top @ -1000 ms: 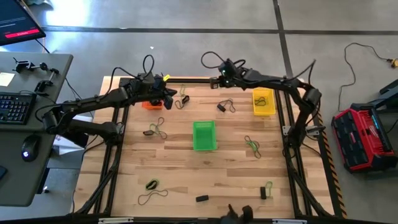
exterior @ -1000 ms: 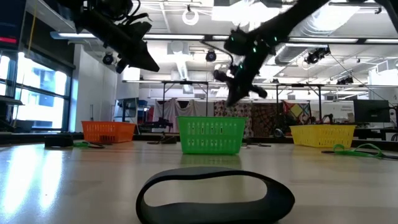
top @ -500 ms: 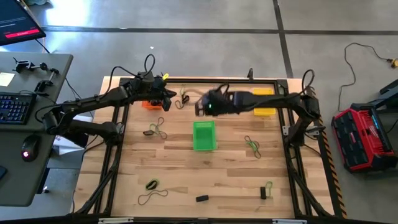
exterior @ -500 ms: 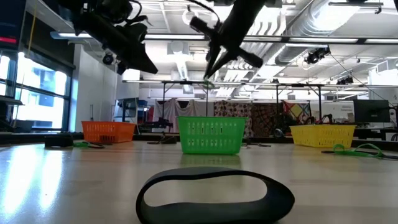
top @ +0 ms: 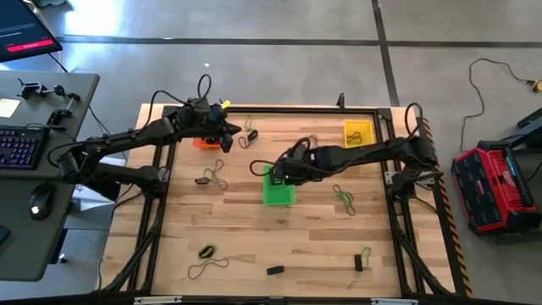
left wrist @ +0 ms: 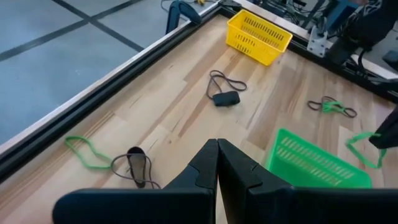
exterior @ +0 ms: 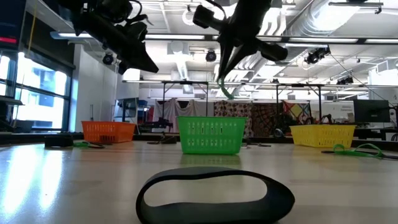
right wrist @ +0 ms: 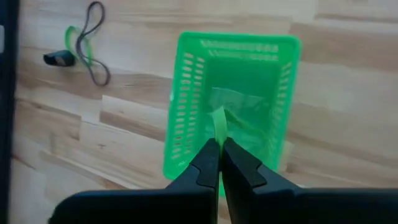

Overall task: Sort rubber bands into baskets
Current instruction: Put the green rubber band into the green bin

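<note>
right gripper (right wrist: 216,163): pinched closed on a green rubber band (right wrist: 217,127), held above the green basket (right wrist: 186,155). left gripper (left wrist: 217,163): closed, empty, above the orange basket (exterior: 108,131).

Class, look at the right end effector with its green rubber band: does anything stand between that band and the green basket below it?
Nothing visible does. The right end effector pinches the green rubber band directly above the open green basket.

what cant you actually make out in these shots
- Orange basket: mostly hidden in the high view under the left gripper; its contents are unreadable.
- Green basket: contents blurred in the right wrist view, behind the green rubber band the right gripper holds.
- Yellow basket: the low view shows only its wall.
</note>
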You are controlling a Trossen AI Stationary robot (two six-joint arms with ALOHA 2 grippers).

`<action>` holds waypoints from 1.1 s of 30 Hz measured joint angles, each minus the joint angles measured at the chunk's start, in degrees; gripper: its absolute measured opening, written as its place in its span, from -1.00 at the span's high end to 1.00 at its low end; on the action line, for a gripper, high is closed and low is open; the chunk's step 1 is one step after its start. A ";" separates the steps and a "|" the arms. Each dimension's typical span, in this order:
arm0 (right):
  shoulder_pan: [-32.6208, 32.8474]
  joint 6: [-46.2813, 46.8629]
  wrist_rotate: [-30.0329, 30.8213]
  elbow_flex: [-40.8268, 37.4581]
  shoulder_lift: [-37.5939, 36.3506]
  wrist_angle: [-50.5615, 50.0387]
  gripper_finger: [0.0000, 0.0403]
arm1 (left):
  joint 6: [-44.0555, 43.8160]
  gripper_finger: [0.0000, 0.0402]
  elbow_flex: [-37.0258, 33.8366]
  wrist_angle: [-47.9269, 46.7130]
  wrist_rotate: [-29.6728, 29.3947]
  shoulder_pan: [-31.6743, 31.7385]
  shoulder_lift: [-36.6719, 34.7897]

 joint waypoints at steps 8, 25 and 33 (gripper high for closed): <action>0.67 1.06 -1.13 0.71 3.93 1.72 1.00 | -0.26 1.00 -0.02 -0.08 0.07 0.22 0.00; -2.20 -5.72 -2.86 6.98 11.16 -4.62 1.00 | 0.33 1.00 -0.02 -0.07 2.14 4.50 0.00; -3.20 -5.75 -4.10 7.11 14.75 -3.17 1.00 | 0.14 1.00 -0.02 -0.08 2.38 4.61 0.00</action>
